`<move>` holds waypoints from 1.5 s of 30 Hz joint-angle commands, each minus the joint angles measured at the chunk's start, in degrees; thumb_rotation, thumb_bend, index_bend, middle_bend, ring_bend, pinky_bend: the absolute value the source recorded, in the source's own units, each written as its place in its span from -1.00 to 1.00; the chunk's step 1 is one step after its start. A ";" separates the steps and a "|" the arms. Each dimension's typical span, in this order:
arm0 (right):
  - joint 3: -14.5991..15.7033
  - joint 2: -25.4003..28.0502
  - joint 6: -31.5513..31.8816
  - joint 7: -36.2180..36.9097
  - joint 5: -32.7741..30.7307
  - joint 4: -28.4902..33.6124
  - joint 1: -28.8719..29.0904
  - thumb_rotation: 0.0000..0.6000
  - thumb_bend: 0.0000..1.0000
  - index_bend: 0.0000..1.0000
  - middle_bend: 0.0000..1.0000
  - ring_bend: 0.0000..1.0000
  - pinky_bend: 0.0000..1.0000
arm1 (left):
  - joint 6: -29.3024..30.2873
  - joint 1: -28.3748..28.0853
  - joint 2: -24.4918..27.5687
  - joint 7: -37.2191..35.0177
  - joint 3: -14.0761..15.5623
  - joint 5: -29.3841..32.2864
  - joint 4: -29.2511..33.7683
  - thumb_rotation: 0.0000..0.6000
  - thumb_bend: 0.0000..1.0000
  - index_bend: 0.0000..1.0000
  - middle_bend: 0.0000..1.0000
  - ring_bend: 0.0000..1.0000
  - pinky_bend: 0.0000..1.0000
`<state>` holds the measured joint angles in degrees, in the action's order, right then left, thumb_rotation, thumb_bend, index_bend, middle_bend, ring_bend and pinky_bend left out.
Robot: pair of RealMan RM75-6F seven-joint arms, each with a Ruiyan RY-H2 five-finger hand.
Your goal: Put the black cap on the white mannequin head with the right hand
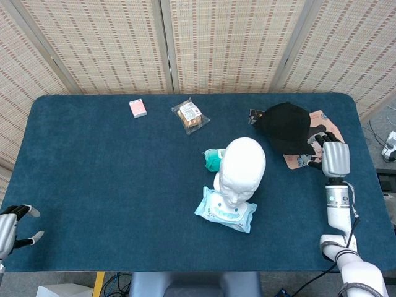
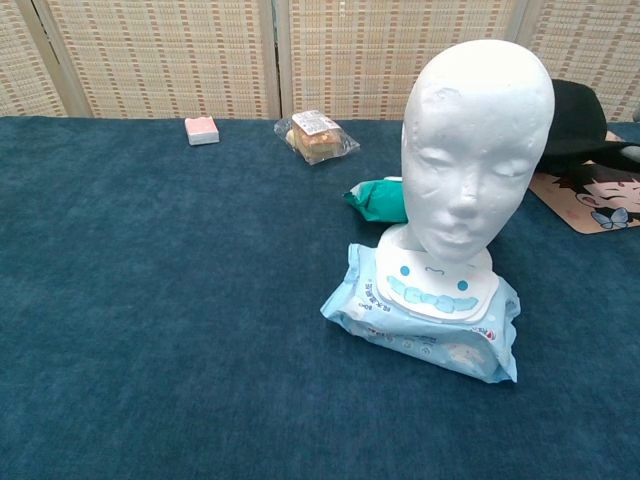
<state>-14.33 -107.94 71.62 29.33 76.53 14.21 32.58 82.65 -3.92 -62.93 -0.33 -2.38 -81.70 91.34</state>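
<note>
Dark blue carpet-like table cover (image 1: 111,185), woven reed screens (image 1: 223,43) behind. Smooth white foam mannequin head (image 1: 242,167) upright just behind soft pale-blue wipes packet (image 1: 226,211). Round black fabric cap (image 1: 286,128) at far right, partly over pink cartoon card (image 1: 327,127), pinched at brim by silver right hand (image 1: 327,154); contact partly hidden. Left hand (image 1: 13,224) at table's near left edge, cut off, fingers apart, holding nothing.

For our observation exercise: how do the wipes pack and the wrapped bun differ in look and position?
The wipes pack is light blue and opaque; the wrapped bun sits in clear plastic with its brown contents showing. The wipes pack looks larger. It lies near the front in front of the white mannequin head; the wrapped bun lies alone near the back. Both rest on the blue table.
</note>
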 commanded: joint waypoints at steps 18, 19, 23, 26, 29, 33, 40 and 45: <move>-0.06 0.23 -1.91 1.45 -0.24 -0.03 0.25 1.00 -0.27 0.05 -0.12 -0.40 0.04 | -0.19 0.07 0.04 -0.14 0.10 0.08 -0.05 1.00 -0.77 -0.06 -0.10 -0.30 0.07; -0.04 0.24 -1.94 1.48 -0.23 -0.03 0.26 1.00 -0.26 0.05 -0.12 -0.40 0.04 | -0.20 0.08 0.05 -0.18 0.11 0.08 -0.06 1.00 -0.77 -0.06 -0.10 -0.30 0.07; 0.01 0.23 -2.12 1.59 -0.18 -0.01 0.32 1.00 -0.21 0.05 -0.12 -0.40 0.04 | -0.15 0.11 0.09 -0.10 0.14 0.04 0.03 1.00 -0.77 -0.06 -0.10 -0.30 0.07; 0.06 0.24 -2.40 1.76 -0.16 0.03 0.38 1.00 -0.17 0.05 -0.12 -0.40 0.04 | -0.19 0.15 0.09 -0.22 0.15 0.11 -0.07 1.00 -0.77 -0.06 -0.10 -0.30 0.07; 0.18 0.25 -2.58 1.89 -0.06 0.04 0.37 1.00 -0.13 0.05 -0.12 -0.40 0.04 | -0.21 0.16 0.07 -0.30 0.18 0.09 -0.18 1.00 -0.77 -0.06 -0.10 -0.30 0.07; 0.16 0.28 -2.18 2.22 -0.03 0.12 0.33 1.00 -0.09 0.05 -0.12 -0.40 0.04 | -0.29 0.16 0.09 -0.38 0.20 0.09 -0.23 1.00 -0.77 -0.06 -0.10 -0.30 0.07; -0.81 0.50 2.73 2.55 -0.37 0.63 0.02 1.00 -0.08 0.14 -0.10 -0.40 0.04 | -0.37 0.13 0.14 -0.24 0.23 0.08 -0.05 1.00 -0.77 -0.06 -0.10 -0.30 0.07; -2.19 1.17 8.54 1.58 -0.87 1.62 0.13 1.00 -0.08 0.22 -0.07 -0.40 0.04 | -0.24 0.17 0.16 -0.25 0.22 -0.02 0.03 1.00 -0.77 -0.06 -0.10 -0.30 0.07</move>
<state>-15.76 -107.17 78.07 31.40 75.96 15.23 32.67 82.42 -3.75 -62.76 -0.58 -2.16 -81.72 91.37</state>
